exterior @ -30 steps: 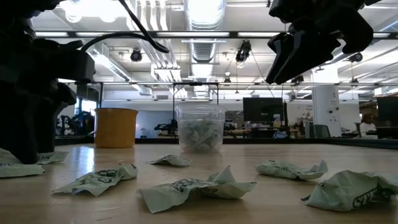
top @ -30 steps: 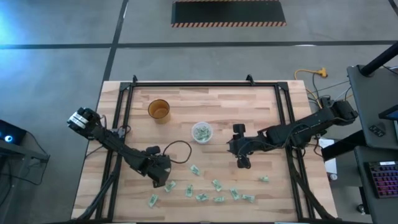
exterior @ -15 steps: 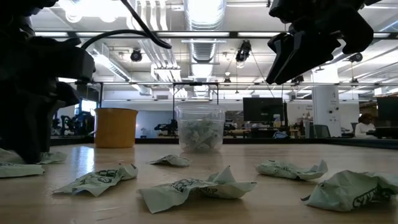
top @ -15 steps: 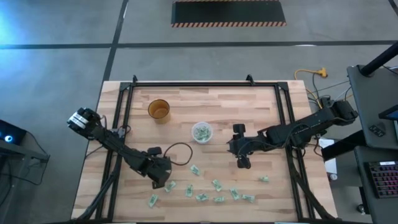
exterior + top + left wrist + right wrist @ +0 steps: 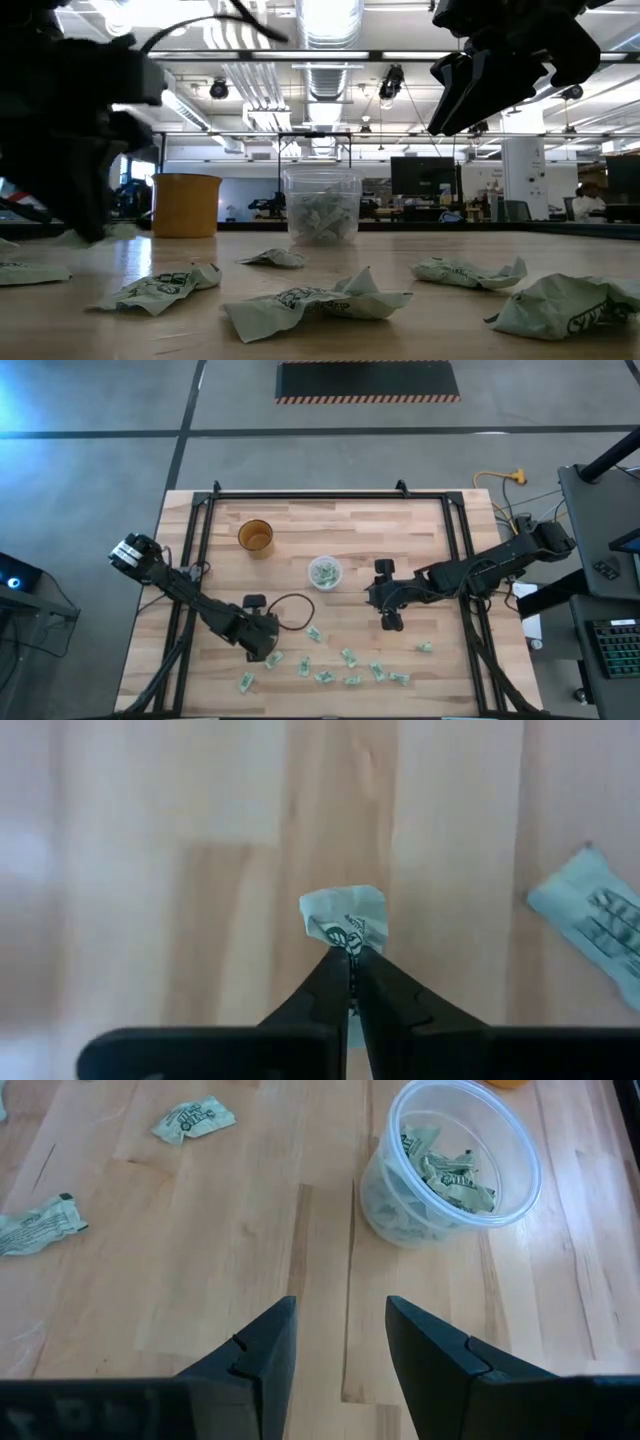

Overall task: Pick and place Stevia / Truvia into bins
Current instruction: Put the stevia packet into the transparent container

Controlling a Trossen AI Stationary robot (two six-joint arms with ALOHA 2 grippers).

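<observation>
A pale green sachet (image 5: pixel 345 920) is pinched between the closed fingers of the left gripper (image 5: pixel 268 656), low over the near left part of the wooden table (image 5: pixel 400 540); whether the packet is clear of the wood cannot be made out for certain. The other sachets (image 5: pixel 350 658) are scattered across the near half of the table, one of them (image 5: pixel 590 915) lying just beside the held one. The translucent cup (image 5: pixel 325 572) stands near the table's middle with several sachets already inside it (image 5: pixel 445 1165). The amber cup (image 5: pixel 256 536) stands farther off to its left. The right gripper (image 5: pixel 390 622) is held above the table to the right of the translucent cup, its fingers (image 5: pixel 265 1350) spread apart with nothing between them.
</observation>
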